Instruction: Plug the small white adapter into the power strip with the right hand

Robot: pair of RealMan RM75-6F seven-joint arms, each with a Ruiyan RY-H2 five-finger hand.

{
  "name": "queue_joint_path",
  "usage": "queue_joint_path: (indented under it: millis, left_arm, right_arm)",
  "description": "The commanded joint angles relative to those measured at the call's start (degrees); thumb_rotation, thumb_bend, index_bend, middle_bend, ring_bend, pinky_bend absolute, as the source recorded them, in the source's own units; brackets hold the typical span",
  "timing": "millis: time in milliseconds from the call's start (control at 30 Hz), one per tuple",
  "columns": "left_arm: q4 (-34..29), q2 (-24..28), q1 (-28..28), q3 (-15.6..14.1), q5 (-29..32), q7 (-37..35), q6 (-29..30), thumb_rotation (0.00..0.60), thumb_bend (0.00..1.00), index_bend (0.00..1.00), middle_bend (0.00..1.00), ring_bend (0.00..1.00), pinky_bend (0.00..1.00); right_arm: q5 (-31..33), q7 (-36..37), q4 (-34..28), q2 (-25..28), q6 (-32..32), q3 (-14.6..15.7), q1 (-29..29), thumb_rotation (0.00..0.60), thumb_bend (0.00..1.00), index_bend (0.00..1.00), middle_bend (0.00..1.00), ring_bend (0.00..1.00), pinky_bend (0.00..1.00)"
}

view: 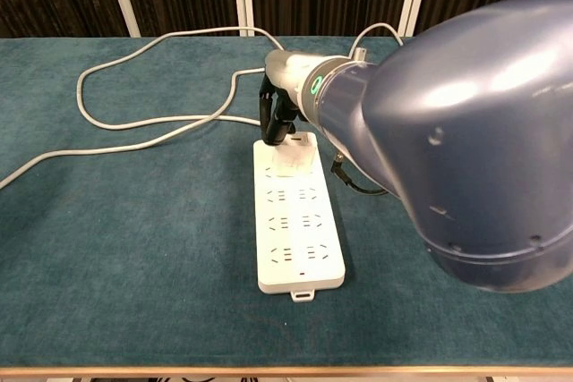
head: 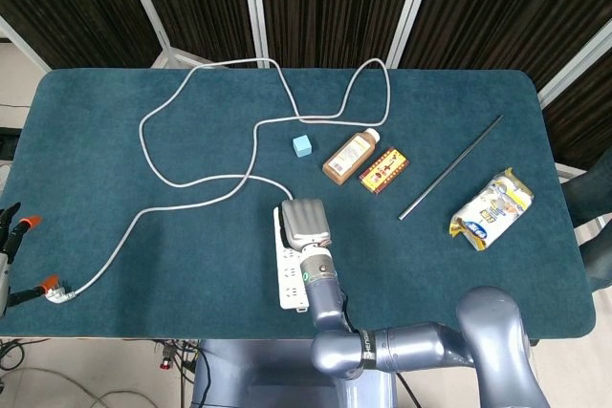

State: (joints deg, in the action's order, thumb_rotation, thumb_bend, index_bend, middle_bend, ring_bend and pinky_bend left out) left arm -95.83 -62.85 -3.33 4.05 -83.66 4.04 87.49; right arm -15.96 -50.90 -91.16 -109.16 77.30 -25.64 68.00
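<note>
The white power strip (head: 293, 282) (view: 298, 230) lies near the table's front edge, its grey cable (head: 191, 183) (view: 134, 123) looping away to the left. The small white adapter (view: 294, 157) sits low in the strip's farthest socket. My right hand (head: 304, 220) (view: 276, 114) hovers right over that end, its dark fingers curled in and touching the adapter's far left edge. In the head view the back of the hand hides the adapter. No grasp around the adapter shows. My left hand is out of the chest view.
Behind the strip lie a small blue cube (head: 303, 146), a brown bottle (head: 349, 157) and a red-yellow box (head: 383, 170). A grey rod (head: 451, 167) and a snack packet (head: 491, 207) lie to the right. My left hand's orange-tipped fingers (head: 24, 226) sit at the table's left edge.
</note>
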Motion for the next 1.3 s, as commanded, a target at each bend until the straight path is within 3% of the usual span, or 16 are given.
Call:
queue_joint_path:
  millis: [33,1300]
  left_arm:
    - [0.0,0.0,0.0,0.0,0.0,0.0,0.1,0.6,0.09,0.21,0.0,0.0,0.0]
    - [0.1,0.0,0.0,0.1,0.0,-0.1,0.3,0.6,0.09,0.21,0.0,0.0,0.0]
  right_arm:
    - [-0.1,0.2,0.6,-0.1,-0.4,0.0,-0.4,0.6,0.59,1.0,0.82,0.88,1.0]
    - [-1.7,0.5,4.0,-2.7,-3.6,-0.1,-3.2,0.6,0.59,1.0,0.82,0.88,1.0]
